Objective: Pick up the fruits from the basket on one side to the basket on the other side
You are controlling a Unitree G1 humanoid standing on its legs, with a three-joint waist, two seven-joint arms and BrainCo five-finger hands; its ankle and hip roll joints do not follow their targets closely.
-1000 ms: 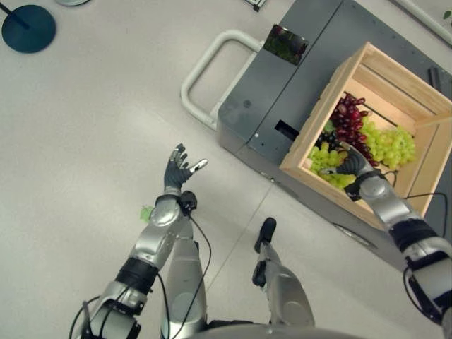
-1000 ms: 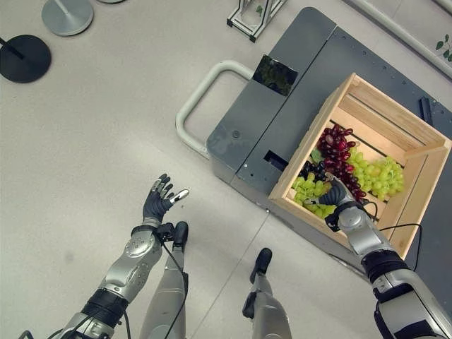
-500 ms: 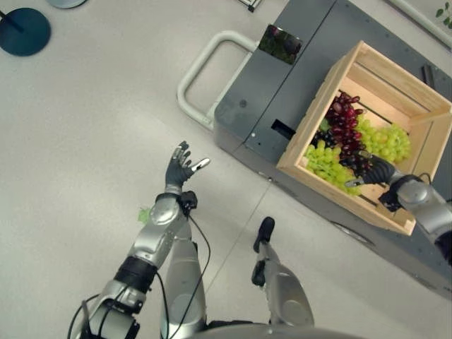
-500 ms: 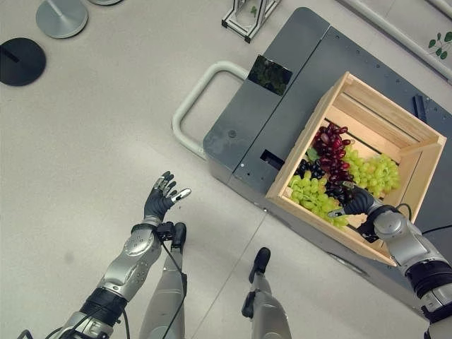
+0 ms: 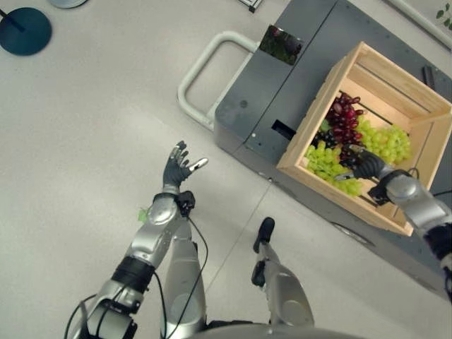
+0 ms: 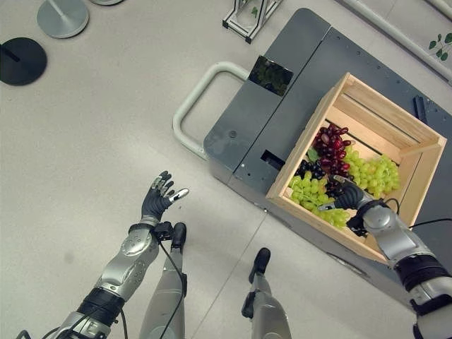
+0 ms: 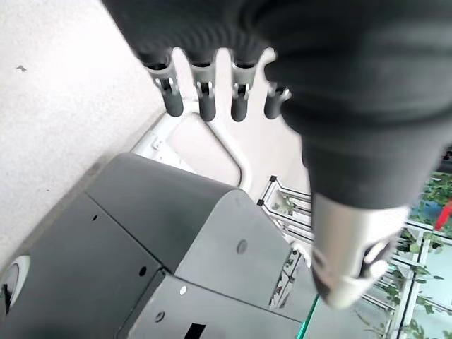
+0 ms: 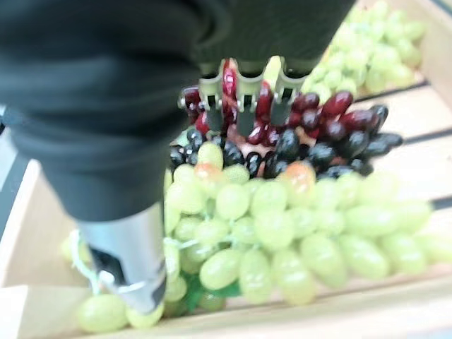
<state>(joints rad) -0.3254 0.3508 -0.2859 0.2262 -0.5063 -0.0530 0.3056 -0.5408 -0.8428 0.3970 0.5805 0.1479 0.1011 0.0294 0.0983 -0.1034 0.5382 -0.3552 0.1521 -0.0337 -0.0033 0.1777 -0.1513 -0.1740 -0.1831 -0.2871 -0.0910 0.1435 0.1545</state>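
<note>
A wooden crate stands on a grey cart and holds grapes. There is a green bunch at its near corner, a red bunch behind that, a second green bunch to the right and dark grapes in the middle. My right hand is inside the crate, low over the dark and green grapes, open, with its fingers pointing at the dark and red ones and nothing in its grasp. My left hand is open and raised over the bare floor, left of the cart.
The grey cart has a white loop handle sticking out toward my left hand. A dark round base and a silver round base lie on the floor at the far left. A metal frame stands behind the cart.
My right hand swung from the near green bunch to the right inside the crate, then came back a little to the left. The left hand has stayed put.
</note>
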